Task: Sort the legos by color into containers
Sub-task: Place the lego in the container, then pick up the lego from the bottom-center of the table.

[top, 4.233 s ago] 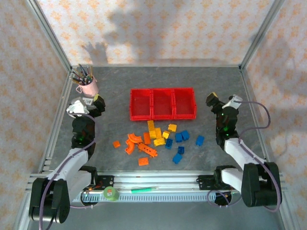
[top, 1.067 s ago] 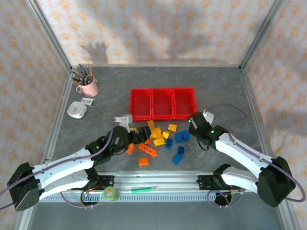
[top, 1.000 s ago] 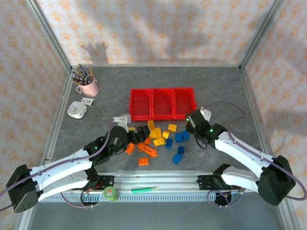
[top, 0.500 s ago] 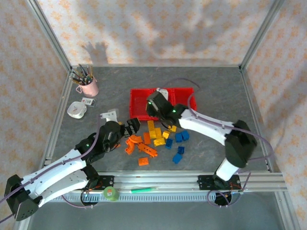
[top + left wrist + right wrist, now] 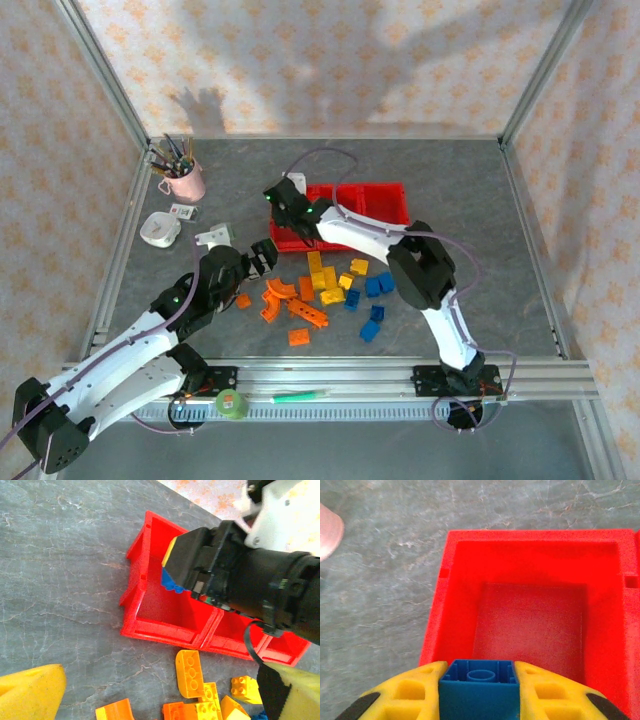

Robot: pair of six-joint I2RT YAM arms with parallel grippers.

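Since half a second back: left gripper (image 5: 262, 254) drawn a little away from the legos (image 5: 325, 290), right gripper (image 5: 283, 207) swung along the bins (image 5: 385, 240) from the middle one to the left bin (image 5: 436, 605). Left jaws spread wide and empty, hanging just left of the legos. Right pads (image 5: 400, 697) clamped on a blue brick (image 5: 477, 687), held above the inside of the left bin, not yet released. Left bin bare inside; the other two seemingly bare as well, though hard to judge from above. In front of the bins, orange pieces (image 5: 285, 300), then yellow ones (image 5: 328, 280), then blue ones (image 5: 378, 290), all unsorted. Barely begun, by the look of it: first brick about to land, nearly every lego left to move.
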